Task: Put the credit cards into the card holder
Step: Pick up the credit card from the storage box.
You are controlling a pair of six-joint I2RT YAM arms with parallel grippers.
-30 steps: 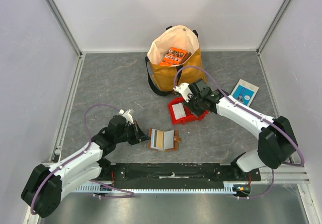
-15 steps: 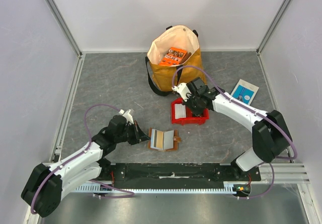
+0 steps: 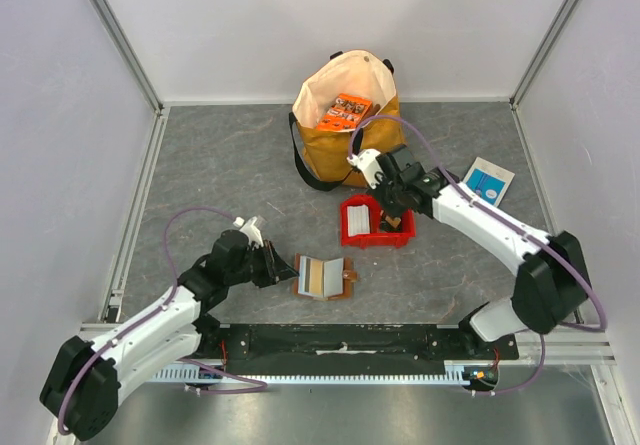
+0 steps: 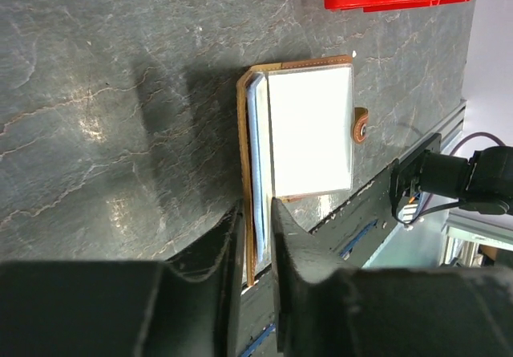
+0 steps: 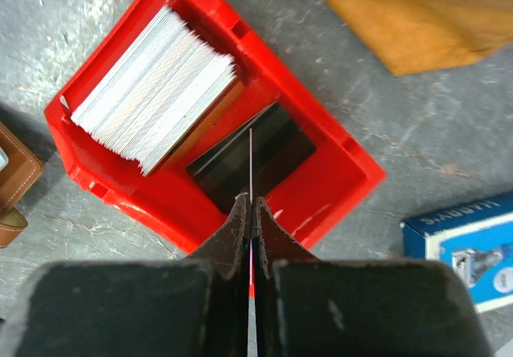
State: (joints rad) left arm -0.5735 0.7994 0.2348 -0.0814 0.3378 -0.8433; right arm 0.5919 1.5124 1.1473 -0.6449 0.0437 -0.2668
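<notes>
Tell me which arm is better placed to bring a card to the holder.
Right: the right gripper is shut on a card above the red bin; the left gripper straddles the card holder's edge.

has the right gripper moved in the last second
Yes: the right gripper has shifted away from the bin's near rim, toward the bag.

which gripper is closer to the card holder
Left. The left gripper straddles the card holder at one edge; the right gripper is apart from it, over the red bin, pinching a card.
</notes>
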